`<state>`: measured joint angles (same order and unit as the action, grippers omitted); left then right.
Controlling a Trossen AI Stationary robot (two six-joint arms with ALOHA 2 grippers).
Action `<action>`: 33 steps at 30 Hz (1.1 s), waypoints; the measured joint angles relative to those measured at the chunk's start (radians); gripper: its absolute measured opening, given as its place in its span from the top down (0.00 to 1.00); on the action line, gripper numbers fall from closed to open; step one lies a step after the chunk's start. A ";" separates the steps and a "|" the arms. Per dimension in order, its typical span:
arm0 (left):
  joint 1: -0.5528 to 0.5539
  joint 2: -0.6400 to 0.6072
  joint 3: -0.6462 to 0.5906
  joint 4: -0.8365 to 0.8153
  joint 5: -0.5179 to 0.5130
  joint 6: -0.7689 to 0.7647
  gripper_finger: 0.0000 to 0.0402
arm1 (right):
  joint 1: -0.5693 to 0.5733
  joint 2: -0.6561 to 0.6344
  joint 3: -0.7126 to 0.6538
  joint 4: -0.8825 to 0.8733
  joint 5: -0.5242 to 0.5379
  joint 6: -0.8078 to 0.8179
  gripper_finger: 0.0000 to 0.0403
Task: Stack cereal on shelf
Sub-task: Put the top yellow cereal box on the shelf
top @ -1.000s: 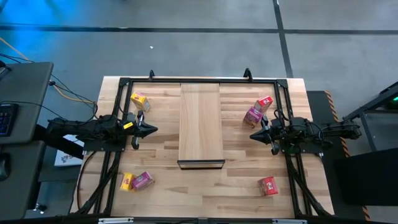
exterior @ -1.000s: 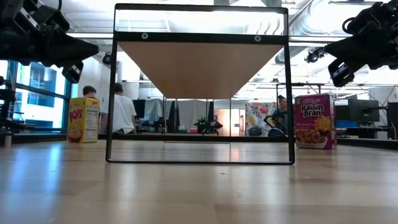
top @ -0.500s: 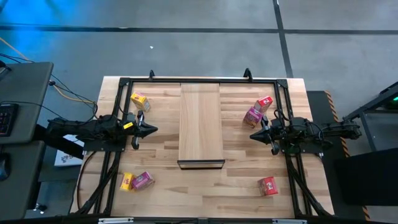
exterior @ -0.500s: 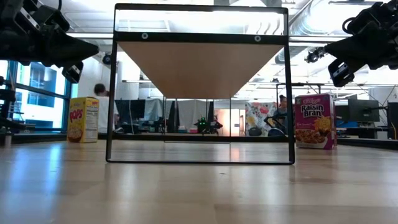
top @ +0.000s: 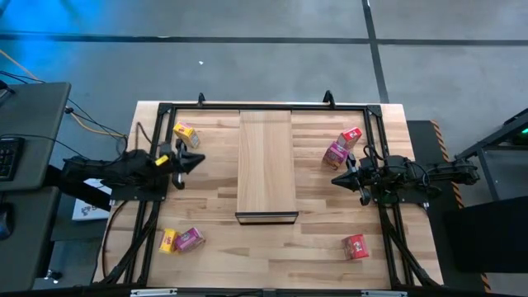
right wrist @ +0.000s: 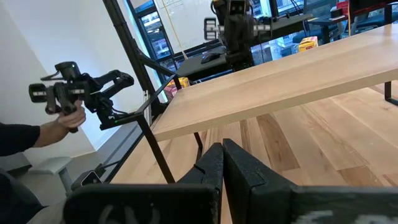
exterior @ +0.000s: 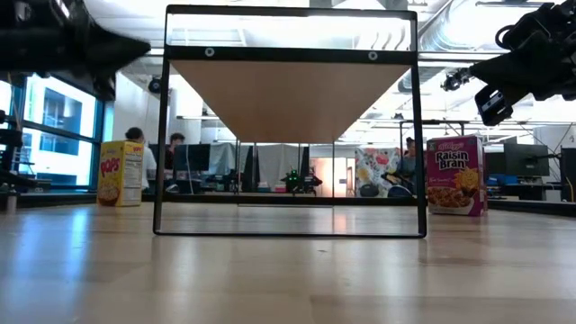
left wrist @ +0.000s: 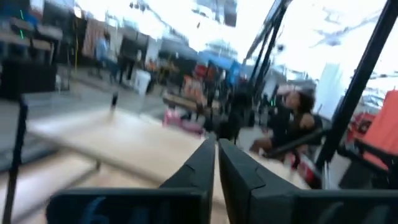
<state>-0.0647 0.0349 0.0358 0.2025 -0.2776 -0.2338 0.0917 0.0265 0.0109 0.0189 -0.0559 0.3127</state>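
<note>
Tabletop (top: 272,247): butcher-block, carrying everything.
Shelf (top: 266,161): bare at centre, nothing stacked yet.
Left gripper (top: 195,160): swung away from its spot of a second ago toward the far yellow box (top: 186,133); fingers pressed together, empty; box just beside, not touched. Probably the opening reach.
Right gripper (top: 337,179): unmoved, pressed together, empty; pink box (top: 335,153) and red box (top: 351,136) near.
Remaining cereal: yellow-pink pair (top: 181,240) near left, lone red box (top: 355,246) near right.
</note>
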 joint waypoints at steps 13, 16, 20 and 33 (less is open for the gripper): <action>0.050 0.328 0.477 -0.491 -0.251 0.105 0.56 | 0.000 0.000 0.000 0.000 0.000 0.000 1.00; 0.128 0.484 0.615 -0.663 -0.322 0.076 0.48 | 0.000 0.000 0.000 0.000 0.000 0.000 1.00; 0.284 0.702 0.777 -0.892 -0.341 -0.013 0.42 | 0.000 0.000 0.000 0.000 0.000 0.000 1.00; 0.517 1.005 0.895 -1.127 -0.312 -0.418 0.41 | 0.000 0.000 0.000 0.000 0.000 0.000 1.00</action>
<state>0.4522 1.0402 0.9307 -0.9242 -0.5901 -0.6514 0.0917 0.0265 0.0108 0.0188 -0.0559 0.3129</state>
